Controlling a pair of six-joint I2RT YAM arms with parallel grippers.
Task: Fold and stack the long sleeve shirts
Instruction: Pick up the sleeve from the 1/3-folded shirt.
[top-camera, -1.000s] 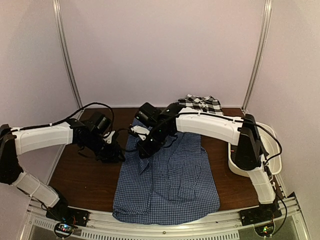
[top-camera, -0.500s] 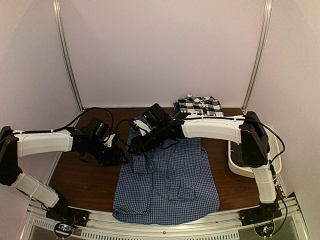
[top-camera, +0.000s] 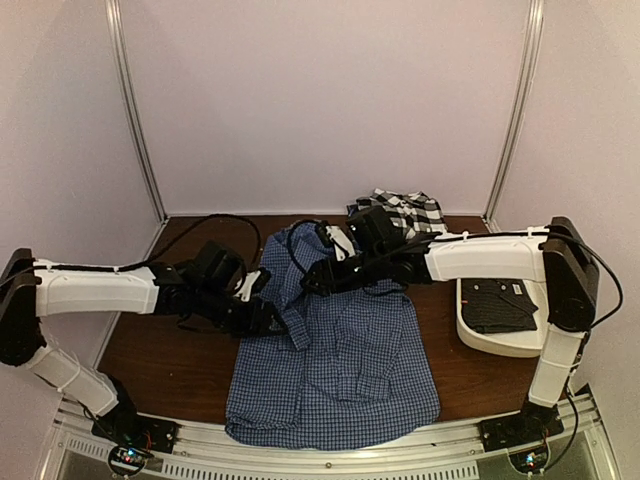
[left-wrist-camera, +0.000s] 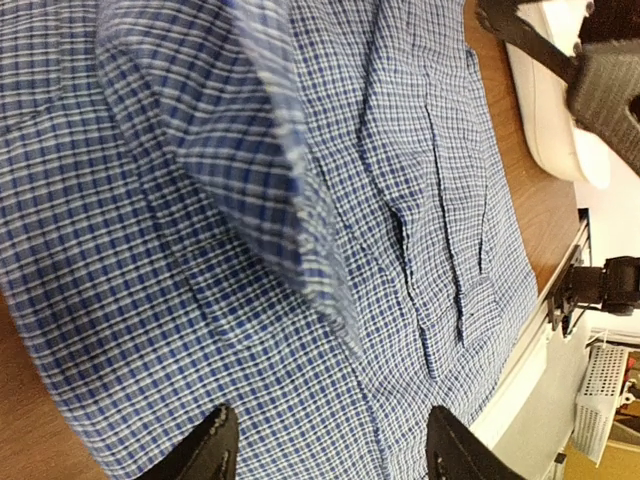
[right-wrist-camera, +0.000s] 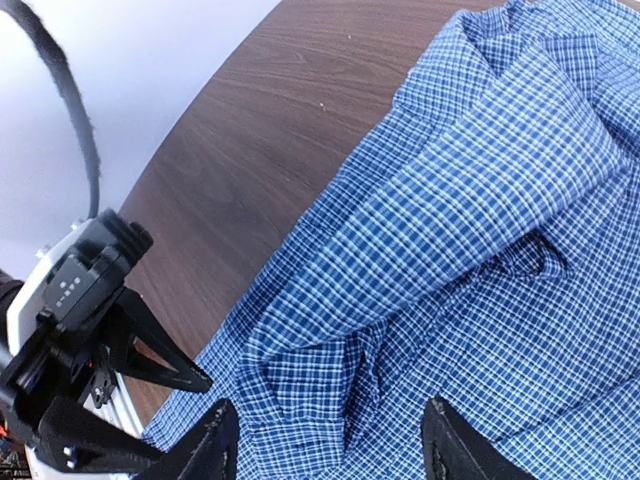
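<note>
A blue-and-white fine-check shirt (top-camera: 335, 370) lies spread on a brown table (top-camera: 170, 360), from the centre down to 6 o'clock, with one sleeve folded across its upper left. The left gripper (top-camera: 268, 318) hovers at the shirt's 9 o'clock edge, jaws spread and empty. The right gripper (top-camera: 310, 283) hangs near the collar, also spread and empty. A black-and-white check shirt (top-camera: 405, 210) sits at 12 o'clock. A white tub (top-camera: 500, 345) at 3 o'clock holds a dark shirt (top-camera: 495, 305).
</note>
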